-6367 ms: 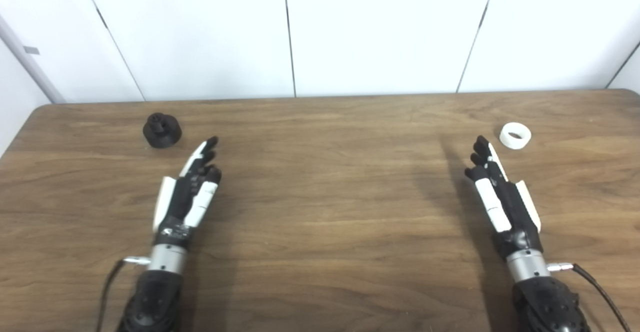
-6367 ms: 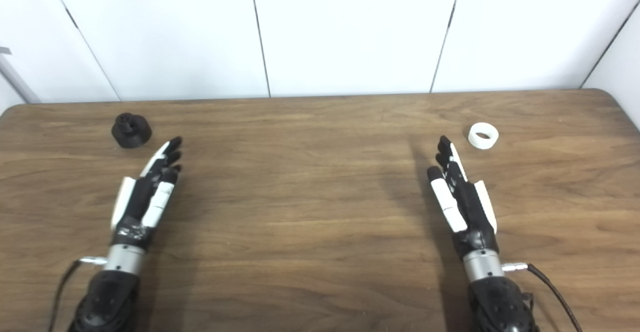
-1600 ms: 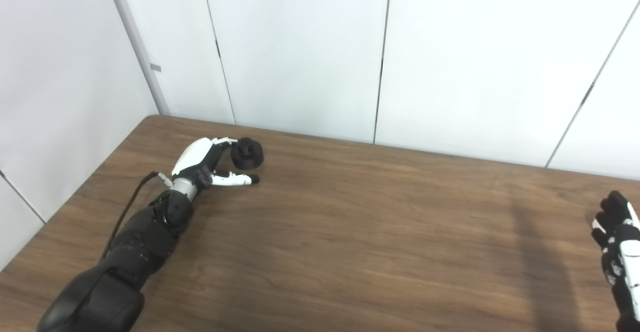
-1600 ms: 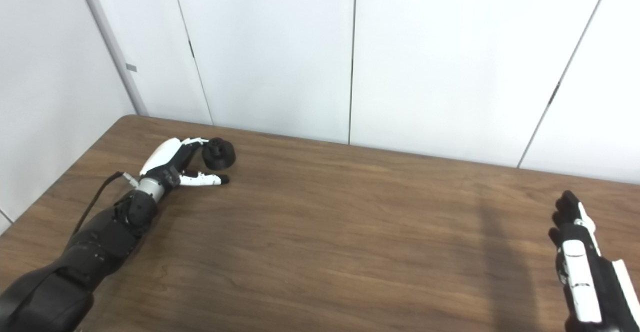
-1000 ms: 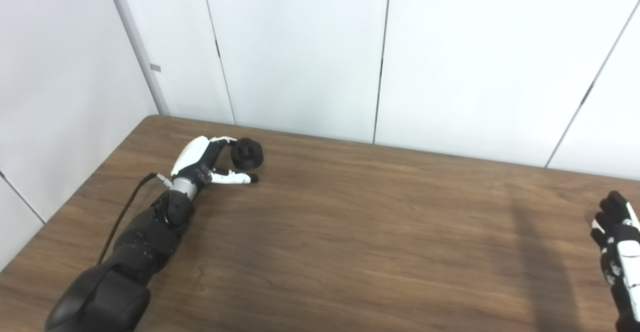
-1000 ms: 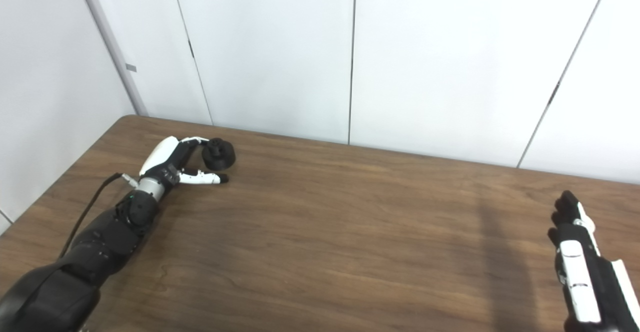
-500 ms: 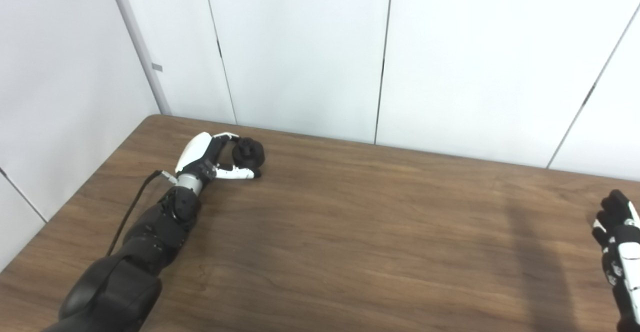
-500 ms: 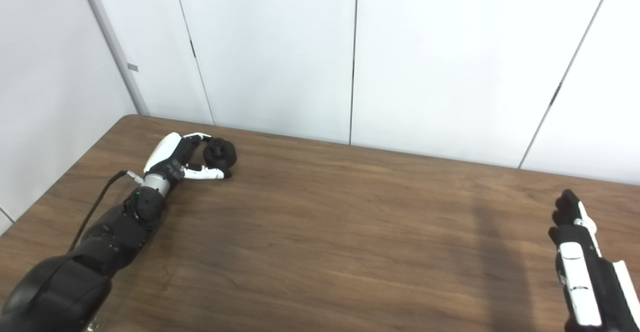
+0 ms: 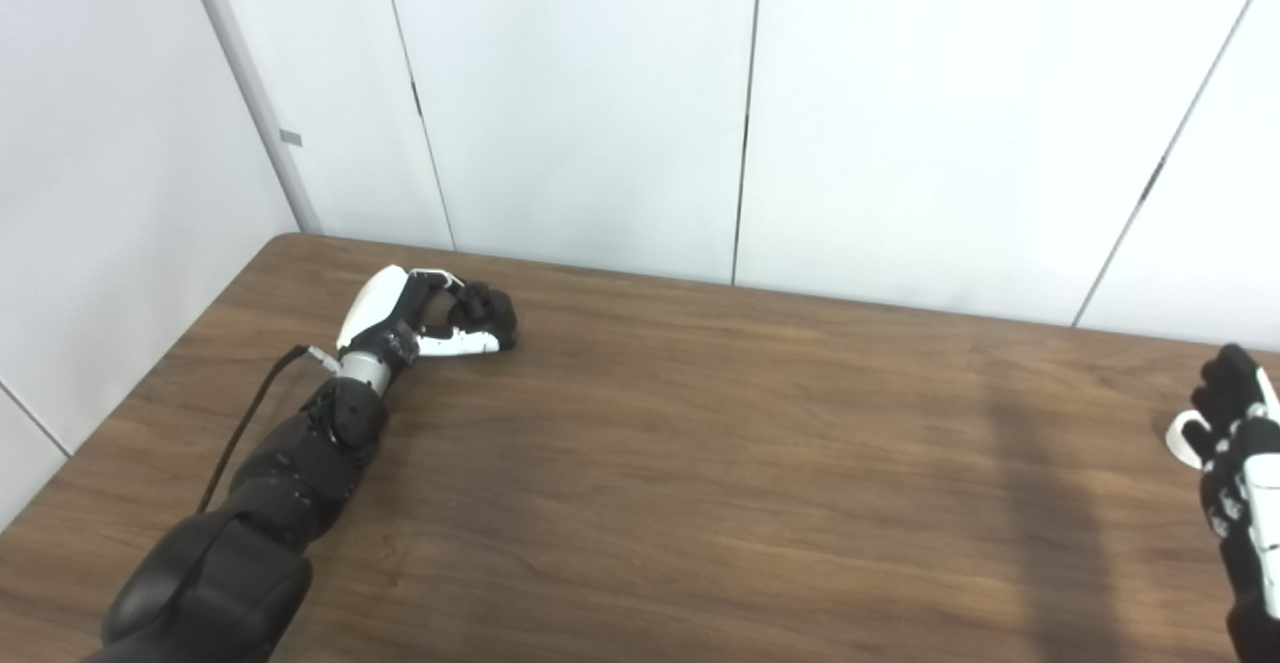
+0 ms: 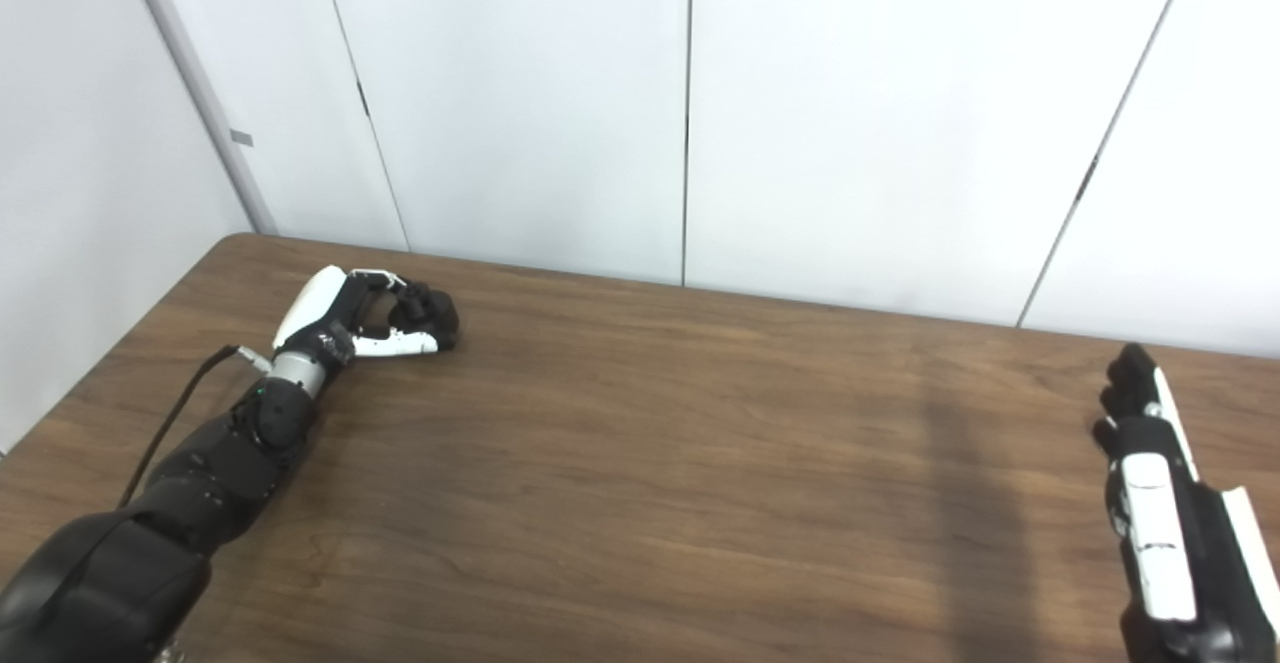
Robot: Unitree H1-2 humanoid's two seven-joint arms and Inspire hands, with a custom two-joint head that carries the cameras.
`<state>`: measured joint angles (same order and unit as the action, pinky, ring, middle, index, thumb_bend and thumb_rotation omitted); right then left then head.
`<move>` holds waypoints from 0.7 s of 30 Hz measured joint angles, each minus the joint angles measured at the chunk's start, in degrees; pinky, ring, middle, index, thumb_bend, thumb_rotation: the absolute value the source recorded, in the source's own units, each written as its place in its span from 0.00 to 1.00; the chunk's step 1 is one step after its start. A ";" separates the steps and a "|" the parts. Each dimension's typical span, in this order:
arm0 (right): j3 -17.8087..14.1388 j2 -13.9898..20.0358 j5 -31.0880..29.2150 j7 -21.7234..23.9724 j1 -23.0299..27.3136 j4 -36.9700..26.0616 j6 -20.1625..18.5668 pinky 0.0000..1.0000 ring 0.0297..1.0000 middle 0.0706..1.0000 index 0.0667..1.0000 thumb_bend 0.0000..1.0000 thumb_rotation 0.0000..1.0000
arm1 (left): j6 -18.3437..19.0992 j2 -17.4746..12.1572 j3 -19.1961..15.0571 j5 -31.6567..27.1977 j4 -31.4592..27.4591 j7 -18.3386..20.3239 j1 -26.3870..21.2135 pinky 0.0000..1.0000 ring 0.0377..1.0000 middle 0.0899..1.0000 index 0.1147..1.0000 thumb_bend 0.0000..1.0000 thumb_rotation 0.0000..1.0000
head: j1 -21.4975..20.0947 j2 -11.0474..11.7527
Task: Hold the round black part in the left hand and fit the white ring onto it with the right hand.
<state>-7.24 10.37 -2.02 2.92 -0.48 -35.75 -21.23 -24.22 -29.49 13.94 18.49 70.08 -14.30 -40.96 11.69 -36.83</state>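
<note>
Left hand (image 9: 415, 313): fingers and thumb curled round the round black part (image 9: 487, 311) at the far left of the table (image 9: 700, 463); it looks gripped, lift unclear

Right hand (image 10: 1160, 503): fingers straight and apart, holding nothing; waiting raised at the right edge

Left to do: fetch the white ring (image 9: 1183, 438); fit it on

Views: only the left eye view shows a sliver of ring, beside the right hand; the right eye view shows none

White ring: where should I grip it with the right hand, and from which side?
Pinch the white ring across its outer wall, thumb on one side and fingers opposite, leaving the hole free for the round black part. It lies on the table just past the right hand, so probably reach forward and down from the near side. Only an arc shows; its tilt is unclear.
</note>
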 measured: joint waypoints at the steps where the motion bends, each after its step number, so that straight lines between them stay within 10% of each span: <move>1: 0.07 0.00 0.06 -0.01 0.22 -0.18 -0.06 1.00 1.00 1.00 1.00 0.33 1.00 | -0.29 -0.19 0.15 0.00 -0.02 0.18 0.00 1.00 0.90 0.73 0.42 0.52 0.05 | 0.00 0.00; 9: 0.75 -0.12 1.01 -0.32 0.96 -0.17 -0.94 1.00 1.00 1.00 1.00 0.46 0.99 | -1.15 -2.85 4.16 3.09 -3.44 3.61 0.33 1.00 1.00 0.89 0.42 0.52 0.05 | -0.88 0.18; 21: 1.13 -0.52 0.71 -0.31 1.66 3.05 1.51 1.00 1.00 1.00 1.00 0.48 0.94 | 5.34 -3.19 3.70 3.77 -27.97 13.62 9.16 1.00 1.00 0.94 0.42 0.53 0.06 | -4.48 -0.09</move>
<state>-6.11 9.85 -1.32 2.62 1.19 -32.69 -19.73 -18.88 -32.68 17.63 22.26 42.12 -0.68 -31.80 7.21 -36.91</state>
